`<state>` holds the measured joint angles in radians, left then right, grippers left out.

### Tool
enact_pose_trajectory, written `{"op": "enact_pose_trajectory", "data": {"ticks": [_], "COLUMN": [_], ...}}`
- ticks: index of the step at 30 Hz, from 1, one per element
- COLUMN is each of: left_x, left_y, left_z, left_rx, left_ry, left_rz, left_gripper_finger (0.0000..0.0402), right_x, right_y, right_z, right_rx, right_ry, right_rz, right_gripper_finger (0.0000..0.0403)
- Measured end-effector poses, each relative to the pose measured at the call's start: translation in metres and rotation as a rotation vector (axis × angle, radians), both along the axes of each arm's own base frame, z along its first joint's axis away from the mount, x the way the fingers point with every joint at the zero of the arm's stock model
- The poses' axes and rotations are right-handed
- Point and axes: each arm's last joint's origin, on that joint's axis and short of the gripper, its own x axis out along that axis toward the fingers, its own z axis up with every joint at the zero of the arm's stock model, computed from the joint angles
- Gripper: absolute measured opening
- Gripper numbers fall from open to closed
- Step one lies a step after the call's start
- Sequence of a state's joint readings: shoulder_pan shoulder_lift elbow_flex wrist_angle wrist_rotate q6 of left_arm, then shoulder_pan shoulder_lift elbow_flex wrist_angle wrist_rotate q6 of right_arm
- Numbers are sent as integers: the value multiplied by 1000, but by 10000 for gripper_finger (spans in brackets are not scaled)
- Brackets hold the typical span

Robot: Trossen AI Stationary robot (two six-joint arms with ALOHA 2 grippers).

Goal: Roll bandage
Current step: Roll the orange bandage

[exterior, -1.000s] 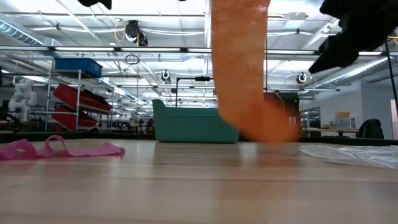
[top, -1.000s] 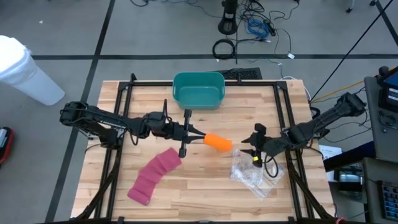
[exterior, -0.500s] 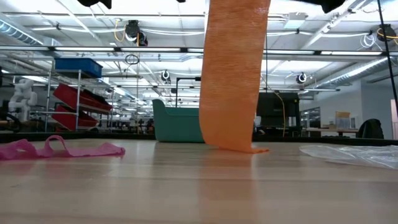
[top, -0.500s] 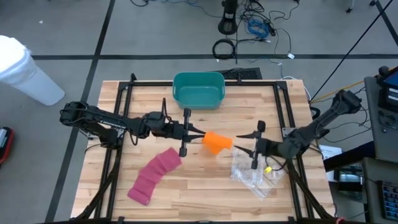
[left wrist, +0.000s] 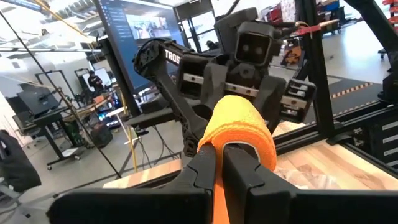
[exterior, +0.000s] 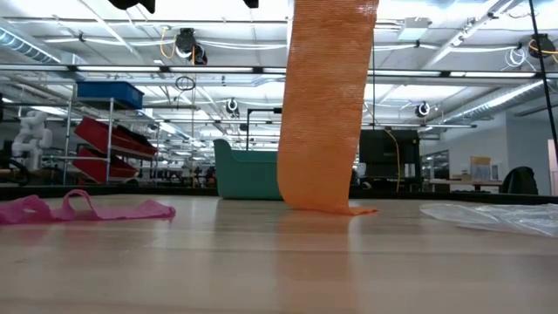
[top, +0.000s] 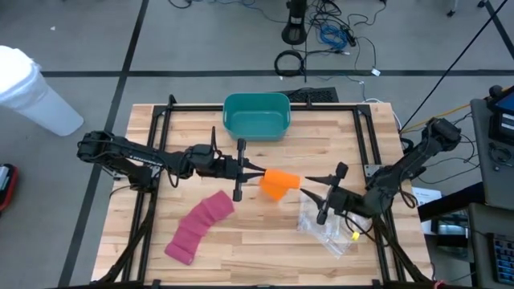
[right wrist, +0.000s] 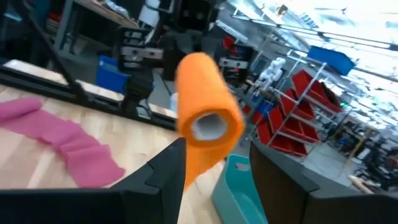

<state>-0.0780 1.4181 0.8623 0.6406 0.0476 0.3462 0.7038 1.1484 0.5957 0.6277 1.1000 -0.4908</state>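
Step in hand: rolling the orange bandage (top: 279, 184), judged partly done; part is wound on a core, and a loose tail hangs to the wooden table (top: 265, 241).
Left gripper (top: 259, 173): at table centre, fingers pressed shut on the near end of the orange roll, holding it above the table.
Right gripper (top: 313, 189): just right of the roll, fingers parted, pointed at the roll's open core (right wrist: 208, 126); holding nothing, not touching it in the high view.
Bandage tail: in the low view the strip drops straight down and its end lies on the tabletop.
Other things: pink bandage (top: 197, 225) unrolled, near left; teal bin (top: 256, 115) at far centre; clear plastic wrapper (top: 328, 226) under the right arm.
Next move calls for: the right gripper meeting the roll's free end squarely, then turning the roll to take up the hanging tail without creasing.
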Motion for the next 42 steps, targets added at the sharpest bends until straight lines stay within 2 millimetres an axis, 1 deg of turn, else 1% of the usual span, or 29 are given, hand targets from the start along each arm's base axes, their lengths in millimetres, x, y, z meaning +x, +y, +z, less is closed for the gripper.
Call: {"op": "enact_pose_trajectory", "data": {"ticks": [5, 9, 18, 21, 23, 27, 28, 29, 33, 36, 39, 42], "left_x": [0, 0, 0, 0, 0, 2, 2, 2, 2, 2, 2, 2], "left_y": [0, 0, 2, 4, 5, 8, 8, 8, 8, 7, 7, 5], "left_z": [0, 0, 0, -1, -3, -6, -6, -7, -6, -6, -6, -6], "left_rx": [1, 1, 8, 8, 10, 10, 10, 11, 34, 36, 41, 46], "left_ry": [2, 2, 1, 15, 37, 57, 58, 58, 53, 47, 47, 47], "left_rz": [-5, -7, -1, 4, 10, 19, 19, 19, -4, -21, -37, -58], "left_gripper_finger": [13, 13, 13, 13, 13, 13, 13, 13, 13, 17, 40, 79], "right_x": [2, 6, 20, 21, 21, 21, 21, 21, 23, 24, 24, 25], "right_y": [-3, -7, -27, -29, -29, -29, -29, -30, -34, -36, -36, -36], "right_z": [3, 4, 6, 7, 6, 7, 7, 7, 7, 7, 6, 6], "right_rx": [-19, -27, -35, -45, -61, -93, -97, -99, -90, -93, -98, -102], "right_ry": [-12, -22, -41, -46, -38, -26, -25, -24, -26, -21, -15, -18], "right_rz": [-9, 24, 50, 44, 44, 37, 34, 32, 17, 10, 16, 47], "right_gripper_finger": [162, 162, 158, 134, 103, 24, 14, 10, 23, 22, 14, 10]}}
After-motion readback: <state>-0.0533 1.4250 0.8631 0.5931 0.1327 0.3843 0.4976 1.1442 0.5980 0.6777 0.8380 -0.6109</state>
